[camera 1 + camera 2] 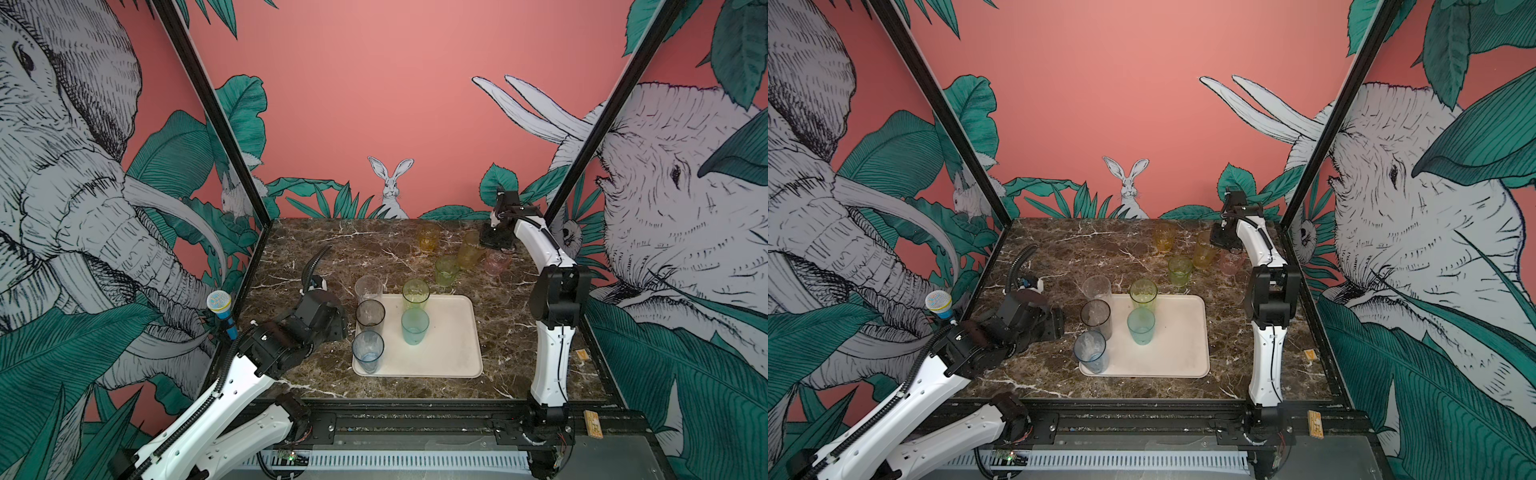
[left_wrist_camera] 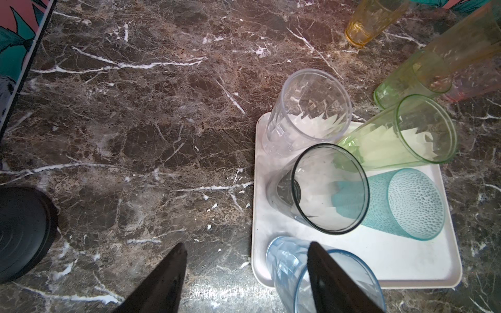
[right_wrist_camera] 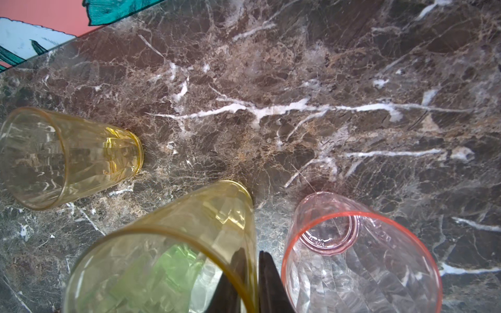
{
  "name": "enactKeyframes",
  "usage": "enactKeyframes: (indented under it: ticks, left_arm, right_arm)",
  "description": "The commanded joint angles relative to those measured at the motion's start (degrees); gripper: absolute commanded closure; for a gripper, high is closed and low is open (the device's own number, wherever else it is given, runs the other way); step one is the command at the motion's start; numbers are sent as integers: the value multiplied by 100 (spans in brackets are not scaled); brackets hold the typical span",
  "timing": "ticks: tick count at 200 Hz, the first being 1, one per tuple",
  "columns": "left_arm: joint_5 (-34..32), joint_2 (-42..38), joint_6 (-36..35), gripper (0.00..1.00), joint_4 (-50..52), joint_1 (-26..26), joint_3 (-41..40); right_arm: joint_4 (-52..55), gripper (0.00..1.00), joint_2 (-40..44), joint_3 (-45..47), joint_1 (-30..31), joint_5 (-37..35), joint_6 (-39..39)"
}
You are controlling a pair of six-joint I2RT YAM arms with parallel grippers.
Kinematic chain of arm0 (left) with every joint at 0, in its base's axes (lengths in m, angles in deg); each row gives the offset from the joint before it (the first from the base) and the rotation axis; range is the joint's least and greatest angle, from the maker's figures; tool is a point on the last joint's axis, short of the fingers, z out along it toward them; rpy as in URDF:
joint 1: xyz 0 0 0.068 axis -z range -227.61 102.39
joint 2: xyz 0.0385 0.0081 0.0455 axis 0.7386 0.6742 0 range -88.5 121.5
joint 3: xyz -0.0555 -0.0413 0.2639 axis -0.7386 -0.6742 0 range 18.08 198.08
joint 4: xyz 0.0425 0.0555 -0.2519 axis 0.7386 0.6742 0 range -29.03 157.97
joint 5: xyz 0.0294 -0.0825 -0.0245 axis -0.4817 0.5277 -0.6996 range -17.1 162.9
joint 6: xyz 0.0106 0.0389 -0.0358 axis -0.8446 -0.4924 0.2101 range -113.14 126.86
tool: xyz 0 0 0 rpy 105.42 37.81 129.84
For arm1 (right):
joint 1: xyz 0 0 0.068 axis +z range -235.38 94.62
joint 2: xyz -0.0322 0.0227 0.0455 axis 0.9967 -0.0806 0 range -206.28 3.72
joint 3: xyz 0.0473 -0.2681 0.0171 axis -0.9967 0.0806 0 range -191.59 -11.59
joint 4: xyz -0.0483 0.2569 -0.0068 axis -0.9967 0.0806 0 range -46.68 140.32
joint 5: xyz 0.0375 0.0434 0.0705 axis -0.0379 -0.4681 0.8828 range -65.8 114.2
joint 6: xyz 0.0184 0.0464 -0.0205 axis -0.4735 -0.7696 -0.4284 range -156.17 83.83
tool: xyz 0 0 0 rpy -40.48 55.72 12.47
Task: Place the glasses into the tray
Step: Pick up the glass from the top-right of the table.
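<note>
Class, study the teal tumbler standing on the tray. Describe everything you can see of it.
The teal tumbler is translucent and looks like plastic. It tapers, widest at its open mouth, and the left wrist view shows a dimpled wall. It stands upright and empty near the middle of the cream tray, just nearer the camera than the tall green tumbler and beside the smoky grey tumbler. Only the tray visibly touches it.
</note>
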Motion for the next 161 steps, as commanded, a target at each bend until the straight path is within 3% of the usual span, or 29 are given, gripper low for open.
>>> enactKeyframes:
  ticks: [1, 37, 161]
  left_arm:
    - [-110, -112, 78, 28, 157, -19, -47]
    - [-97, -99, 93, 28, 139, -19, -67]
    - [-101, -334, 113, 28, 245, -19, -121]
  right_arm:
    - [139, 90, -54, -192, 26, 8, 58]
    - [214, 100, 106, -193, 44, -100, 115]
    - [1021, 100, 1379, -29, 168, -669, 491]
